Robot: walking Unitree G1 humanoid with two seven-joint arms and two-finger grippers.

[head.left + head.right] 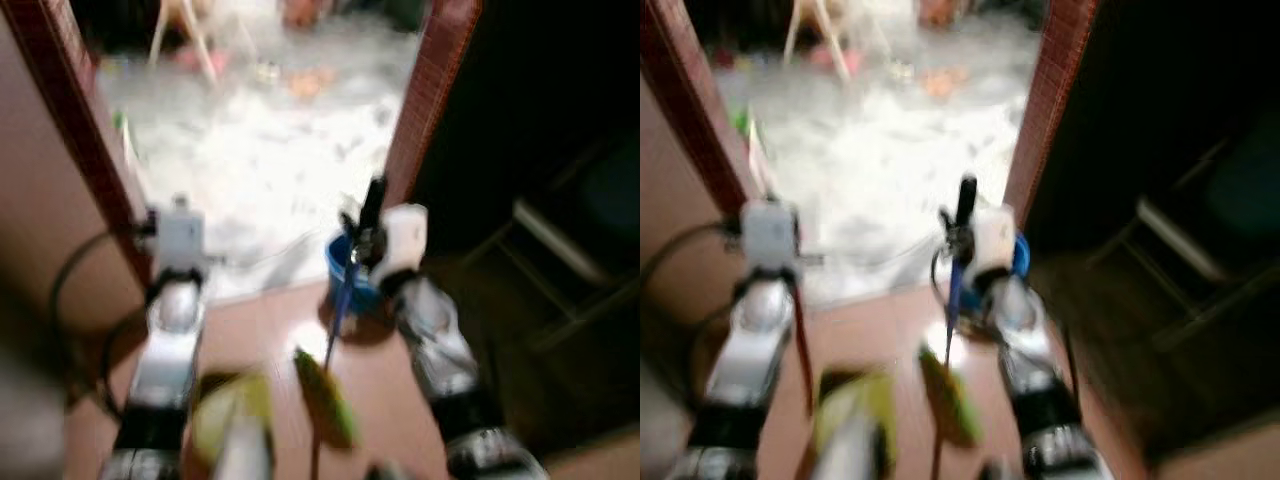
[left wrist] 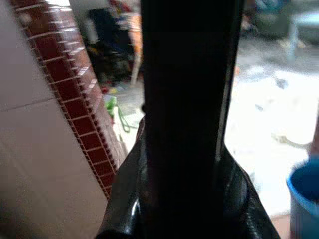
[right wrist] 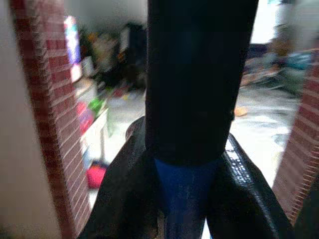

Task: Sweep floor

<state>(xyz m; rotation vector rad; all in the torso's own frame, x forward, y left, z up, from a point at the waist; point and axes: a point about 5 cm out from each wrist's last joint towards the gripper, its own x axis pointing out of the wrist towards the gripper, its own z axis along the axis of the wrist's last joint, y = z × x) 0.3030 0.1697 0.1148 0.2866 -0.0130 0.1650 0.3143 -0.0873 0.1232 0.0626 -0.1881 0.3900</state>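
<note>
I stand at a doorway and the eye views are blurred. My right gripper [image 1: 365,245] is shut on a broom handle [image 1: 343,295], blue with a black top end [image 3: 199,74]. The handle runs down to a green broom head [image 1: 325,395] on the reddish floor. My left gripper [image 1: 177,262] is shut on a dark handle [image 2: 189,99]. A thin red rod [image 1: 800,345] drops from it to a yellow-green dustpan [image 1: 232,408] near my feet. In both wrist views the black fingers [image 3: 124,199] press on either side of their handles.
A blue bucket [image 1: 348,270] stands at the threshold just behind the broom handle. Red brick door jambs [image 1: 425,100] frame a bright, littered white floor [image 1: 270,150] beyond. White chair legs [image 1: 185,35] stand at the far end. A dark room with a chair [image 1: 560,260] lies on the right.
</note>
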